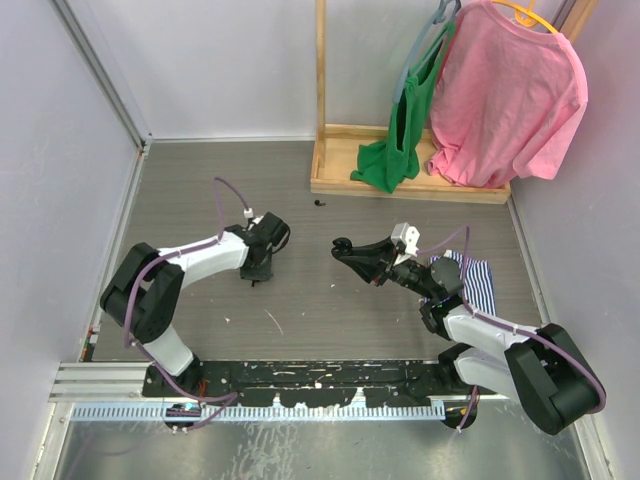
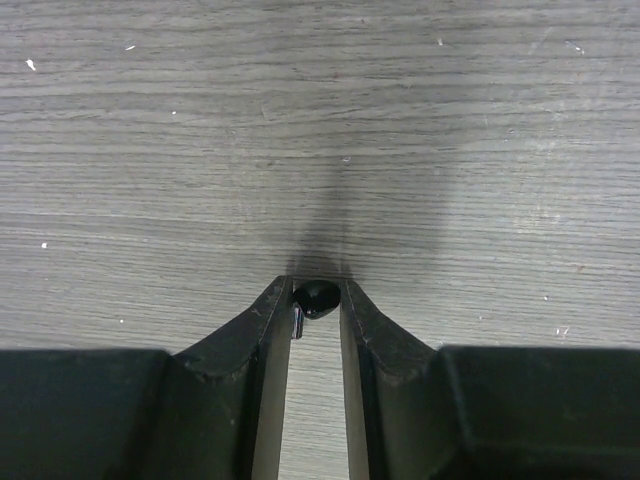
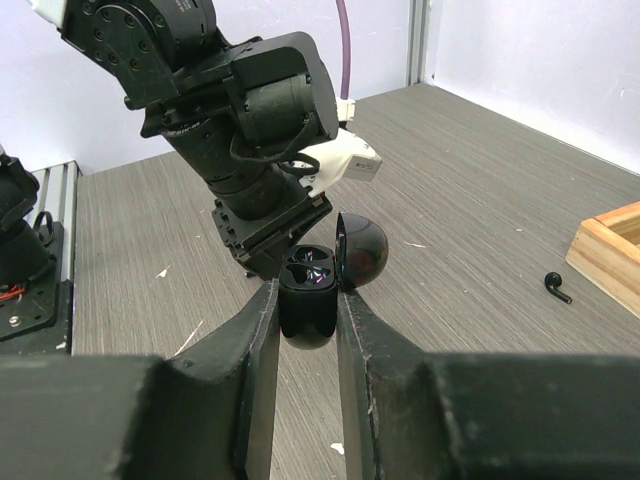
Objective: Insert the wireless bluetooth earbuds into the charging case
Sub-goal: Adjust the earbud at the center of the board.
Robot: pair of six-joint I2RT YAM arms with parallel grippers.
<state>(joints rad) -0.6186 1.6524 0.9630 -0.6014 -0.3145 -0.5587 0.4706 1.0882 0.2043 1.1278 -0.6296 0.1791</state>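
Between the fingers of the left gripper [image 2: 315,292], a black earbud [image 2: 320,298] pinched over the grey table [image 2: 300,120], at right the right gripper [image 3: 306,296] clamped on the charging case [image 3: 305,322], lid open, farther off a second earbud [image 3: 557,288] lying near the wooden rack [image 3: 612,250]

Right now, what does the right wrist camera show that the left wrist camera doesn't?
Only the right wrist view shows the black charging case, lid open, clamped in the right gripper. It also shows the left arm and a second earbud lying loose near the wooden frame.

Only the left wrist view shows a black earbud pinched at the tips of the left gripper.

Both show the grey wood-grain table.
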